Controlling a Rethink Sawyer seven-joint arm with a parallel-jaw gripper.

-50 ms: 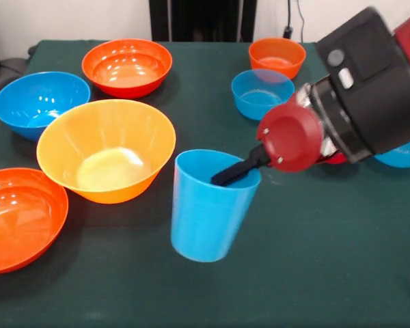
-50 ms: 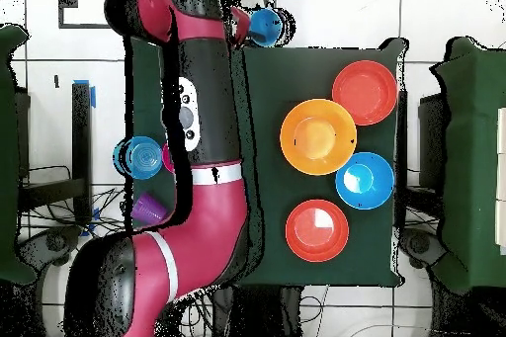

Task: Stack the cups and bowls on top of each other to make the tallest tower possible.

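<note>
I see the large yellow-orange plastic bowl (image 1: 106,152) on the green table (image 1: 314,273), two red-orange glossy bowls (image 1: 127,66) (image 1: 20,217) and a big blue bowl (image 1: 41,102) around it. Near the table's front, the light blue tapered plastic cup (image 1: 208,205) is tilted; one black finger (image 1: 236,172) of the gripper (image 1: 240,171) is inside its rim. The jaws are clamped on the cup wall. Small blue (image 1: 262,93) and orange (image 1: 277,56) bowls sit behind.

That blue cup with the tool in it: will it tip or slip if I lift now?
The blue cup already leans in the front view, with the tool reaching over its rim, but it hangs from the gripper, so it can't tip over. A sideways nudge would only swing it in the grip. The glossy tapered wall looks slippery; it may slide downward.
</note>
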